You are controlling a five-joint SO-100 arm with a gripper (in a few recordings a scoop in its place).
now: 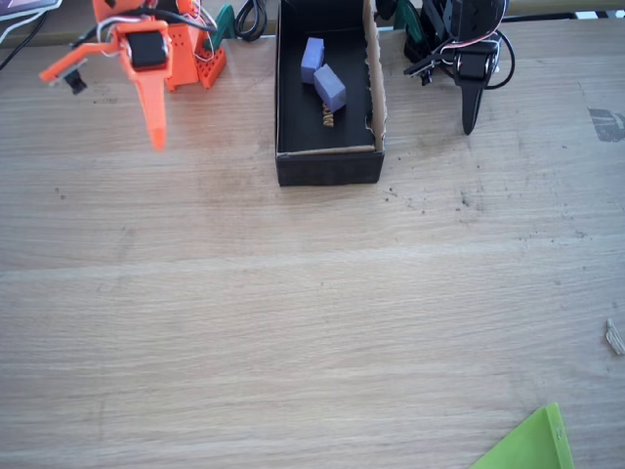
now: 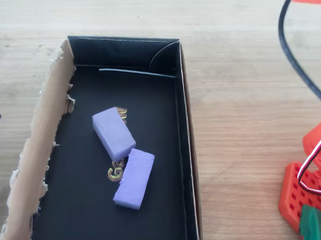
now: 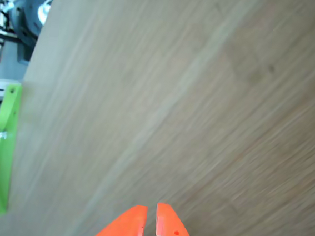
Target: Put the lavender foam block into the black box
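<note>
Wooden table [image 1: 293, 322]; lavender foam block [image 1: 330, 87] in black box [image 1: 327, 166], fingers [image 1: 154, 132] apart.

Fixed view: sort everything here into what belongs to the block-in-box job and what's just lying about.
Job:
lavender foam blocks, both inside the box
black box
orange gripper, holding nothing

Lying about:
black arm, parked right of the box
green sheet at the table's near corner

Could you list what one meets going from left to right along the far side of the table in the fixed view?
Orange tool → black box, holding both lavender foam blocks → black arm.
</note>
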